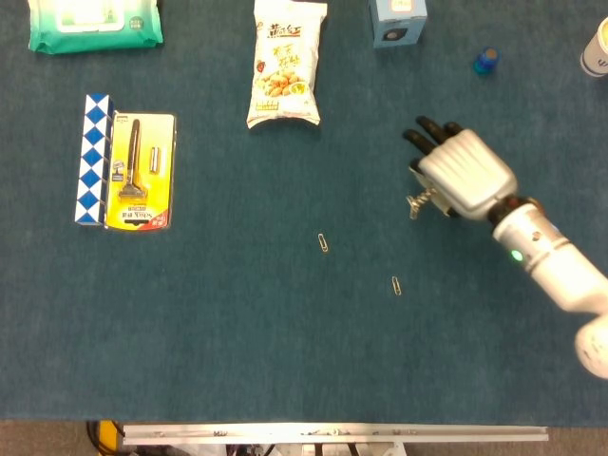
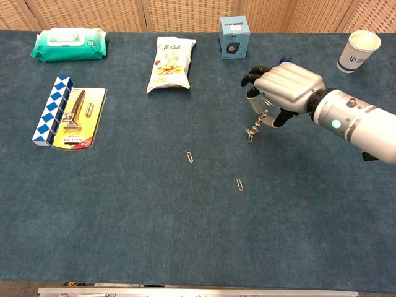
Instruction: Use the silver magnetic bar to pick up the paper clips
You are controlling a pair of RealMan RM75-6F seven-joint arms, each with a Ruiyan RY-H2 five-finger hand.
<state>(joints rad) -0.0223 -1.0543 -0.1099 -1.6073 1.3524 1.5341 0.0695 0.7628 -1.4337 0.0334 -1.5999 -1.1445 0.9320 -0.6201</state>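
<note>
Nearest the front edge of the blue-covered bench (image 2: 124, 235), one loose paper clip (image 2: 239, 184) lies flat, and a little farther back and to the left lies a second paper clip (image 2: 190, 157); both are well apart from the arm. Beyond them the right robot hand (image 2: 281, 90) hangs over the cloth, its fingers curled down around the silver magnetic bar (image 2: 262, 116), which slants downward from the grip with a small cluster of clips (image 2: 250, 133) clinging to its lower end. In the head view the same cluster (image 1: 416, 202) pokes out from under the palm. The left robot hand is not in view. The likely trouble is that the dangling clips hold only by magnetism, so a quick swing or a brush against the cloth could shake them off; sweeping too high over the remaining clips would also fail to lift them. Farther back lie a razor pack (image 2: 75, 117) beside a blue-and-white folding puzzle (image 2: 49, 109), then a snack bag (image 2: 169, 64), a small blue box (image 2: 234, 37), a wet-wipes pack (image 2: 68, 44) and a paper cup (image 2: 358, 50).
</note>
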